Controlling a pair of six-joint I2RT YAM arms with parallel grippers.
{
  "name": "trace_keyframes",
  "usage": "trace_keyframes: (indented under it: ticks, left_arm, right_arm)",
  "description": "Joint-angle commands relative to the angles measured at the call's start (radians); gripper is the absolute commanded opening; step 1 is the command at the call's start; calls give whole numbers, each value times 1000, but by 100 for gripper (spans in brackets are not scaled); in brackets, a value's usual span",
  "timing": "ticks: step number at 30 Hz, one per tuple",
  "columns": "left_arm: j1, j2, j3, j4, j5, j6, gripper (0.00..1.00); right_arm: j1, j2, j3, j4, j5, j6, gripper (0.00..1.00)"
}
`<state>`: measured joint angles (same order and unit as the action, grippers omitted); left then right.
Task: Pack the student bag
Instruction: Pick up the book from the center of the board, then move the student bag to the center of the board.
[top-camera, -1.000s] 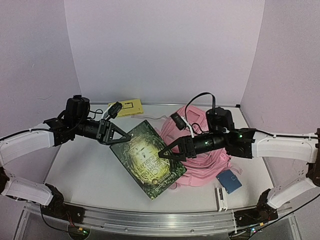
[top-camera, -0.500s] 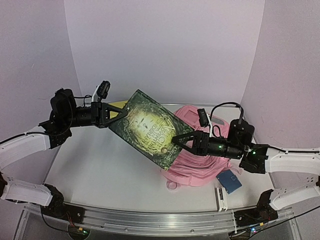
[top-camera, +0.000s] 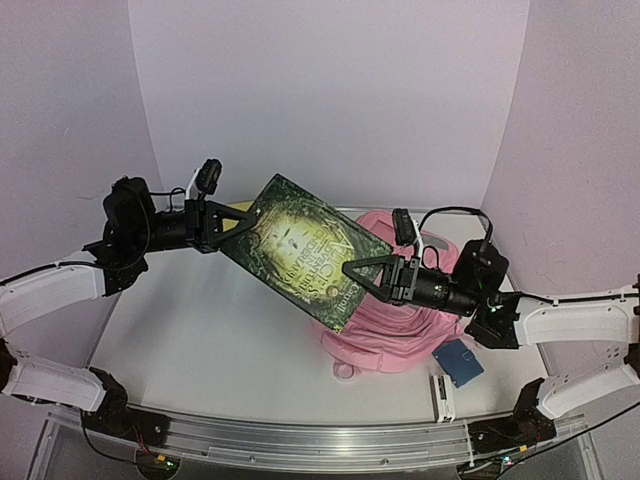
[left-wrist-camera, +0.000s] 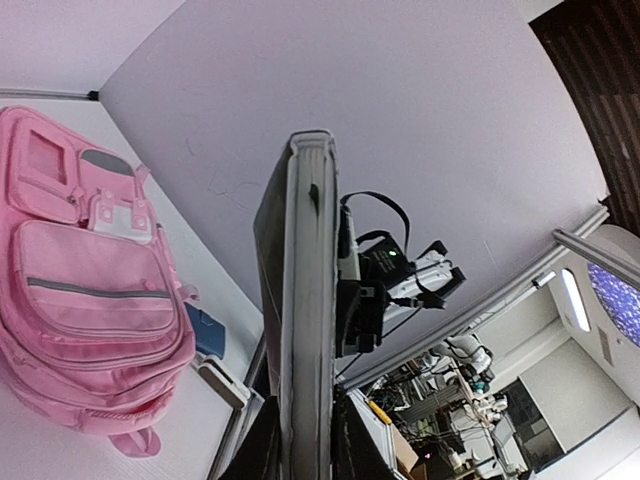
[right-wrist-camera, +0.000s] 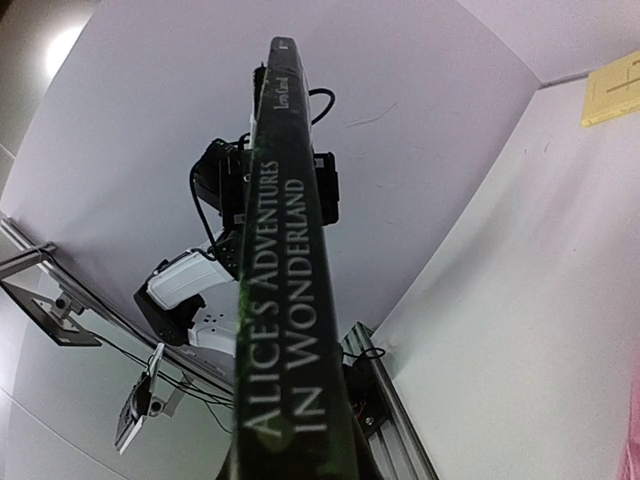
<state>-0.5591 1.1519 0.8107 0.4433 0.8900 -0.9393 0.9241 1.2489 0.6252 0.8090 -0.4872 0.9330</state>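
A small blue card (top-camera: 459, 362) lay on the table (top-camera: 200, 340) just in front of the student bag (top-camera: 395, 338), by its right corner. The pink bag lay flat with its pockets up. Over the bag's left side, a green book (top-camera: 300, 250) hung tilted in the air. The right gripper (top-camera: 350, 271) pinched the book's edge nearest the bag. The left gripper (top-camera: 245, 214) pinched its other edge, left of the bag. Farther back, left of the bag, lay a yellow pad (right-wrist-camera: 615, 88).

Pink student bag (top-camera: 400, 335), dark green book (top-camera: 300, 250) with pale gold ornament, possibly foliage, blue card (top-camera: 458, 362), yellow pad (right-wrist-camera: 612, 90)
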Motion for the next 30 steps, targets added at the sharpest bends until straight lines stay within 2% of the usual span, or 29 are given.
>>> trace_keyframes:
  ticks: [1,3,4,7,14,17,27,29,30]
  left_arm:
    - [3,38,74,-211,-104,146,44]
    - [1,74,103,-321,-164,221,64]
    - [1,98,120,-370,-189,255,68]
    - [-9,202,177,-472,-256,329,74]
    - [-59,561,412,-538,-296,401,76]
    - [-80,731,584,-616,-324,457,76]
    - [-85,1095,957,-770,-454,562,78]
    - [-86,1124,986,-770,-422,561,75]
    - [-86,1129,982,-751,-397,555,70]
  right_arm:
    - [1,-88,78,-183,292,-114,0]
    - [2,-118,155,-413,468,-190,0]
    - [1,-132,192,-512,559,-240,0]
    - [-3,-147,282,-733,786,-324,0]
    - [-37,-118,412,-1034,1215,-388,0]
    - [-38,-111,435,-1097,1265,-370,0]
    - [-39,-176,364,-1106,1160,-297,0]
    - [-39,-186,352,-1109,1154,-286,0]
    - [-39,-191,347,-1109,1154,-283,0]
